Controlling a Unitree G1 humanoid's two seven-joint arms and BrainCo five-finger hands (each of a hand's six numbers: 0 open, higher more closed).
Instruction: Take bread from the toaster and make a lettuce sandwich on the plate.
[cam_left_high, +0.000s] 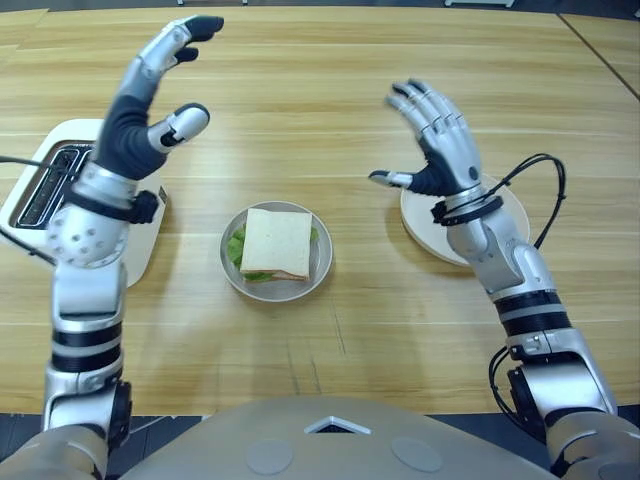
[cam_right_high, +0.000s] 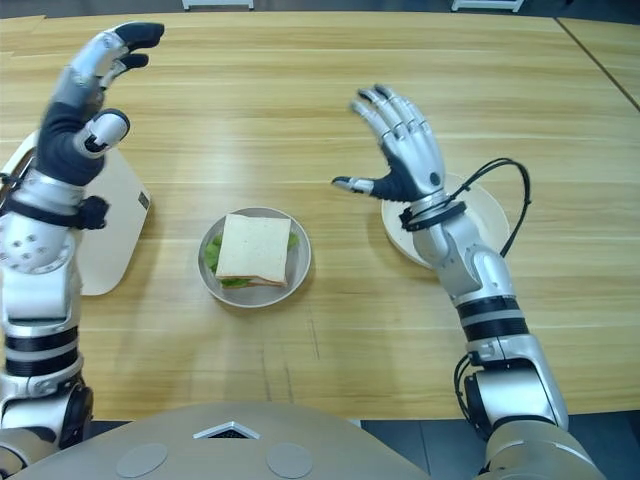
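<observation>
Since the sandwich looked finished, I held both hands up off the wooden counter (cam_left_high: 320, 70), judging that nothing was left to carry. The white toaster (cam_left_high: 30, 195) sat at my far left, partly behind my left arm. My left hand (cam_left_high: 160, 90) hung above it, fingers spread and empty. My right hand (cam_left_high: 437, 140) hovered, splayed and empty, over a bare beige plate (cam_left_high: 425, 232). Between them the grey plate (cam_left_high: 300, 292) carried the sandwich (cam_left_high: 277, 243), with lettuce (cam_left_high: 236, 245) peeking out at its left edge. The left eye view opened the toaster's dark slots; the right eye view cropped it to a pale flank.
</observation>
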